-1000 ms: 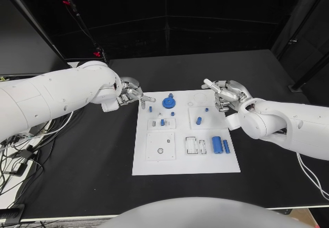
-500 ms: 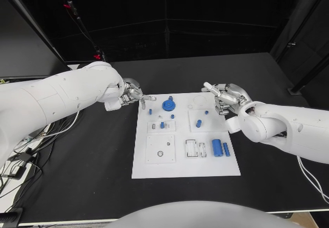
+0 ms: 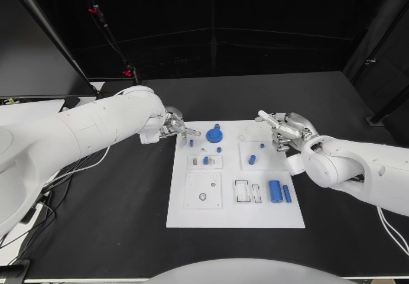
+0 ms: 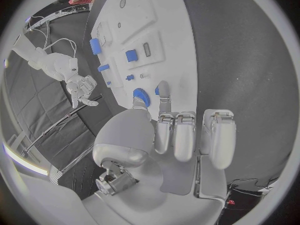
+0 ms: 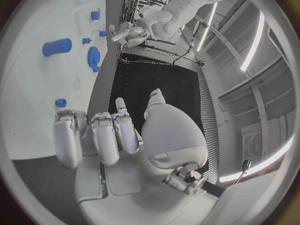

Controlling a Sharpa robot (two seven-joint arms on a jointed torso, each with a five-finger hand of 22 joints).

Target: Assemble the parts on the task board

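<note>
The white task board (image 3: 234, 210) lies in the middle of the black table. A blue gear (image 3: 214, 136) sits near its far edge, with small blue pegs (image 3: 252, 158) around the middle. A blue cylinder (image 3: 273, 191) and a thin blue pin (image 3: 286, 193) lie at the right. My left hand (image 3: 175, 127) hovers at the board's far left corner, fingers extended, holding nothing. My right hand (image 3: 285, 130) hovers at the far right corner, also empty. The left wrist view shows my left hand (image 4: 181, 135) close to the gear (image 4: 141, 96). The right wrist view shows my right hand (image 5: 106, 135) over the board (image 5: 37, 85).
Recessed white plates (image 3: 203, 190) and slots (image 3: 247, 191) occupy the board's near half. Bare black table (image 3: 102, 207) surrounds the board. Cables (image 3: 34, 195) hang off the table's left side. A dark frame and black curtains stand behind the table.
The camera has shifted, moving the whole picture. Both hands stay at the board's far corners, empty; the parts lie as before.
</note>
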